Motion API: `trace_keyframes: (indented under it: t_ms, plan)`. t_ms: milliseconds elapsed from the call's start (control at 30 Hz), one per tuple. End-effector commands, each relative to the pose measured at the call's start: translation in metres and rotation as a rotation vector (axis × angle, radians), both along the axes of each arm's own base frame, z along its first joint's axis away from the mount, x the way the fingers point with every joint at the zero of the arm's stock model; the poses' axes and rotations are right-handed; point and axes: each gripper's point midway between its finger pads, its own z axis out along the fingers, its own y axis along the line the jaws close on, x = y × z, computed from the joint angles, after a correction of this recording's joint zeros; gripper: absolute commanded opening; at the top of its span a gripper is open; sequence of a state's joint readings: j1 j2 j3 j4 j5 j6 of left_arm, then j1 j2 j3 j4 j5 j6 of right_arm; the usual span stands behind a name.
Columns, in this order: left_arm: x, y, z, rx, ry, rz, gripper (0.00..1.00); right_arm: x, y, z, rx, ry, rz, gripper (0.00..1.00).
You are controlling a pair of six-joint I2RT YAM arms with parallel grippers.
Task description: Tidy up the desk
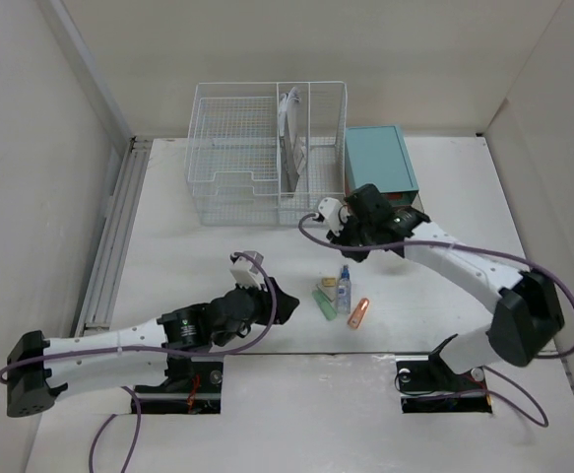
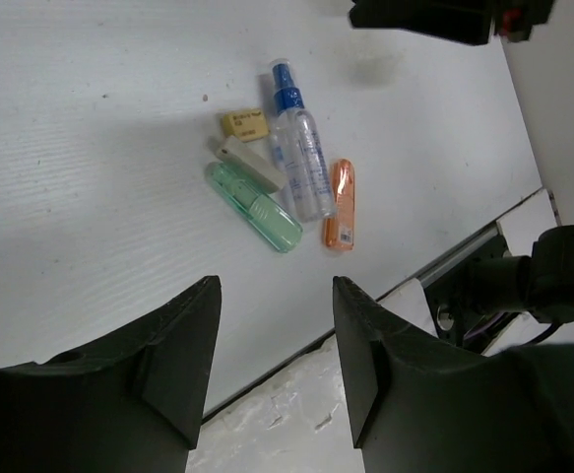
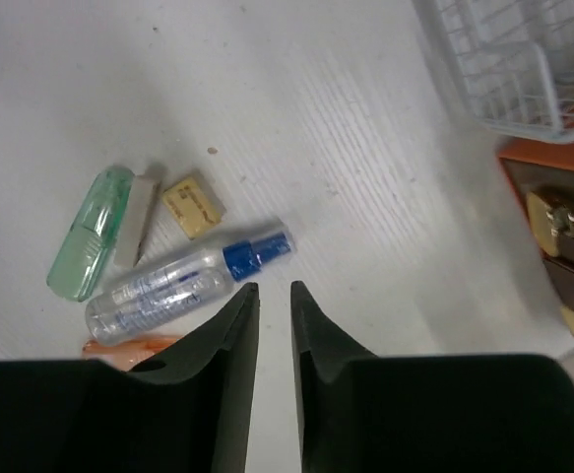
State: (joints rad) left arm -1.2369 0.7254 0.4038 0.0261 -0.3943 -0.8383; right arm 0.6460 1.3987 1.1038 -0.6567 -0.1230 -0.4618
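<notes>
I see the large flat white matte desk (image 1: 168, 246) under both arms, with walls on its left, far and right sides. In the middle lie a clear plastic spray bottle with a blue cap (image 2: 299, 163), a translucent green oblong case (image 2: 254, 207), an orange oblong piece (image 2: 341, 205) and a small yellow eraser (image 2: 244, 123). My left gripper (image 2: 275, 291) hangs near-left of them, jaws moderately apart and empty. My right gripper (image 3: 274, 291) hovers just beyond the bottle, jaws nearly together, gripping nothing.
</notes>
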Motion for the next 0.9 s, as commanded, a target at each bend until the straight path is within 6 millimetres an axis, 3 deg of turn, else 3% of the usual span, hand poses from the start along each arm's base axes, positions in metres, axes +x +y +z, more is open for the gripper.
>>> trace_keyframes:
  t_ms: [0, 100, 133, 200, 333, 400, 633, 867]
  plan:
    - [0.002, 0.005, -0.006, 0.015, 0.004, 0.03, 0.46, -0.01, 0.018, -0.013, 0.067, 0.195, -0.131, 0.3]
    - [0.0, 0.004, -0.008, 0.023, 0.01, 0.022, 0.46, -0.006, 0.017, -0.018, 0.088, 0.256, -0.198, 0.33]
    - [0.0, 0.004, -0.006, 0.014, 0.008, 0.022, 0.46, -0.007, 0.018, -0.018, 0.097, 0.268, -0.221, 0.39]
    - [-0.001, 0.006, -0.004, -0.002, 0.002, 0.022, 0.46, -0.005, 0.019, -0.016, 0.137, 0.3, -0.292, 0.39]
    - [-0.001, 0.013, -0.006, -0.018, -0.008, 0.031, 0.46, -0.004, 0.018, -0.007, 0.185, 0.302, -0.41, 0.49]
    - [-0.003, 0.012, -0.003, -0.031, -0.012, 0.022, 0.46, -0.011, 0.015, -0.017, 0.178, 0.339, -0.442, 0.63]
    - [-0.004, 0.014, -0.005, -0.024, -0.018, 0.018, 0.46, -0.02, 0.006, -0.047, 0.171, 0.403, -0.512, 0.62]
    - [-0.002, 0.014, -0.001, -0.017, -0.038, 0.019, 0.46, -0.027, -0.002, -0.055, 0.199, 0.394, -0.551, 0.59]
